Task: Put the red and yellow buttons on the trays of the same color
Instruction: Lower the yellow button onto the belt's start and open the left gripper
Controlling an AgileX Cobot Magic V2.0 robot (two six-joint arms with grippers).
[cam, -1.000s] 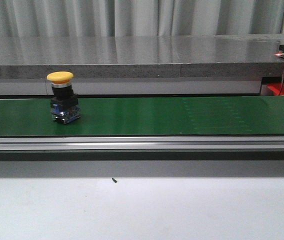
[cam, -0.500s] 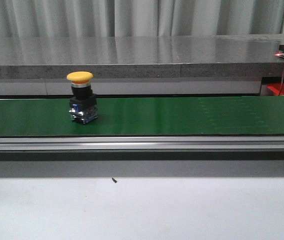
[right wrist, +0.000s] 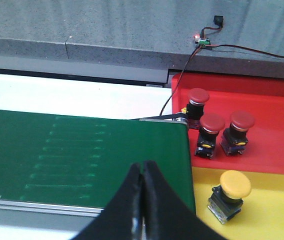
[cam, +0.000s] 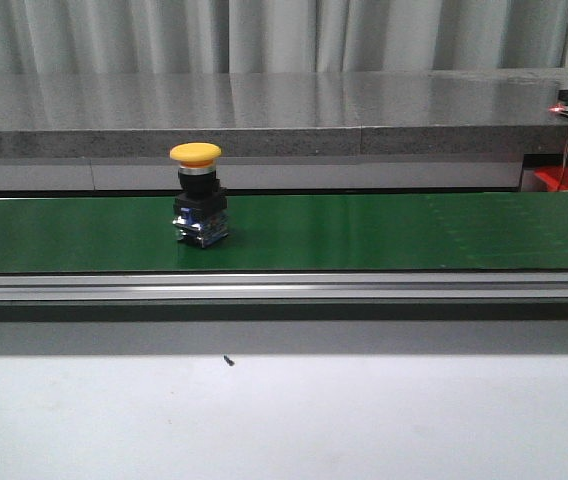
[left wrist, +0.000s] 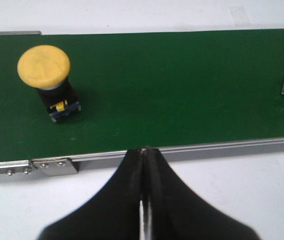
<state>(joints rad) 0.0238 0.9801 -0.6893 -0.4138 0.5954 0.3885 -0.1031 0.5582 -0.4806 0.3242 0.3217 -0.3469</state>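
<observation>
Left gripper [left wrist: 143, 150] and right gripper [right wrist: 142, 167]: both closed, empty. Open the jaws wide before straddling the yellow button [cam: 199, 195] below its cap as the belt [cam: 384, 232] carries it.

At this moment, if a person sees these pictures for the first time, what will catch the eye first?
First comes the yellow button, standing upright on the long green belt, left of its middle in the front view. Next, past the belt's end in the right wrist view, a red tray holds three red buttons and a yellow tray holds one yellow one.
</observation>
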